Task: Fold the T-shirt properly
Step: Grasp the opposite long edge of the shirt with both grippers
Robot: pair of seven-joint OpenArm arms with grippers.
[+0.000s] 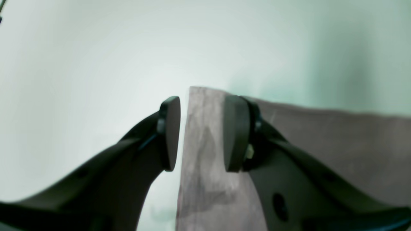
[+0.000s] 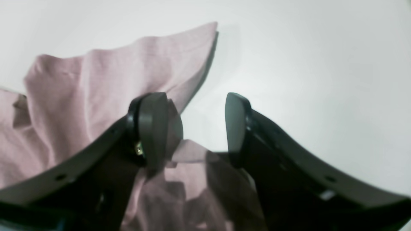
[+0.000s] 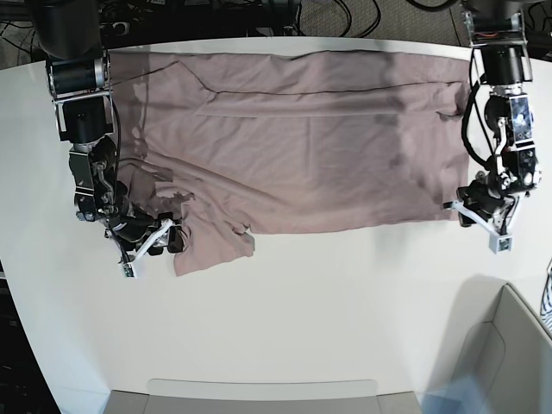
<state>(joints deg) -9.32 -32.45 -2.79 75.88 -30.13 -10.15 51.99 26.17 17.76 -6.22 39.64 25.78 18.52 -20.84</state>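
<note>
The mauve-pink T-shirt [image 3: 302, 147] lies spread wide across the white table [image 3: 302, 319], its lower left part bunched and wrinkled. My left gripper [image 3: 476, 226] hovers at the shirt's lower right corner. In the left wrist view the left gripper [image 1: 202, 134] is open, and the shirt's corner [image 1: 205, 179] lies flat between its pads with a gap on the left side only. My right gripper [image 3: 153, 246] sits at the crumpled lower left edge. Seen from the right wrist, the right gripper [image 2: 196, 128] is open too, with rumpled shirt [image 2: 96, 96] under and behind its left finger [image 2: 154, 128].
A grey bin [image 3: 504, 345] stands at the front right corner, with a bit of blue-and-white striped cloth [image 3: 548, 310] at the frame's edge. A grey tray rim [image 3: 259, 392] runs along the front. Cables lie behind the table's far edge.
</note>
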